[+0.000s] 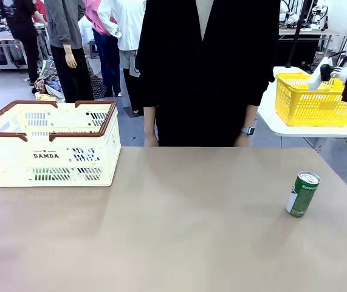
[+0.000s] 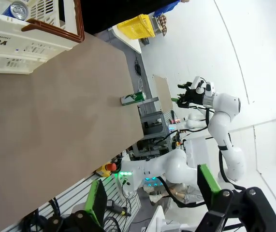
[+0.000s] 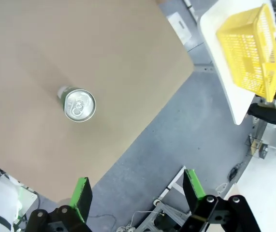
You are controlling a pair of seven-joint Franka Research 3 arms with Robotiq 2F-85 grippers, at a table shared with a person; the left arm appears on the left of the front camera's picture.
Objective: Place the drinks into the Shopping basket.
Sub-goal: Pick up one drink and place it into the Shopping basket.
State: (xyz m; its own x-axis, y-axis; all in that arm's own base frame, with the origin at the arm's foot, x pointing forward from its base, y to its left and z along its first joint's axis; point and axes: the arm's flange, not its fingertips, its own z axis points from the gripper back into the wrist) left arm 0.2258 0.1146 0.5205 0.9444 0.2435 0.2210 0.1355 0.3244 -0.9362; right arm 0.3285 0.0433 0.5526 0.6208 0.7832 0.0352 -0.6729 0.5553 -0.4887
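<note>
You have one green can [image 1: 302, 194] standing at the lower right of the table [image 1: 173, 225], and the Shopping basket [image 1: 48, 143] at the left holds a blue-and-white can [image 2: 17, 9]. Your left gripper [image 2: 152, 191] and right gripper [image 3: 137, 188] both gape empty.

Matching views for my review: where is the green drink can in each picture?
Front view: green drink can upright, right side of the table.
Left wrist view: can at the table's edge, middle.
Right wrist view: can seen from above, left of centre.
Shared landmark: yellow mesh basket.
</note>
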